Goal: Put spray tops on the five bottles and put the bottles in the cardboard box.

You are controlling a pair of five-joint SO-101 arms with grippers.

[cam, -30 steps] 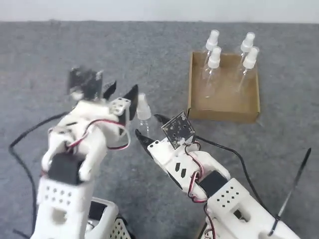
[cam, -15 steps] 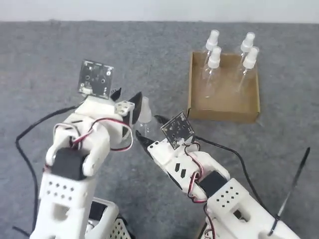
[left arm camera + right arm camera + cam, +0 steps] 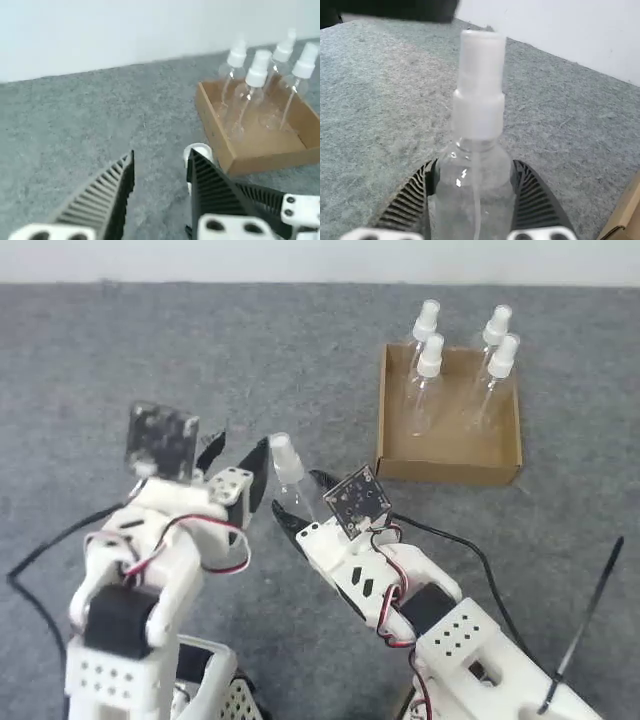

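Bottles (image 3: 422,398) in cardboard box (image 3: 450,472): four, upright, spray-topped | fifth bottle (image 3: 470,200): upright between the arms, clamped by right gripper (image 3: 296,495) | left gripper (image 3: 161,157): raised, partly open, holding nothing, just beside its spray top (image 3: 285,452)

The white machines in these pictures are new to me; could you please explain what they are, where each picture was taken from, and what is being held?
They are two robot arms side by side on a grey carpeted table. The high view looks down on both; each wrist view comes from a camera on one arm, looking along its jaws. The right arm has its jaws closed around a clear, upright bottle with a white spray top on it. The left arm has its jaws open beside that top. Four more bottles with tops stand in the cardboard box.
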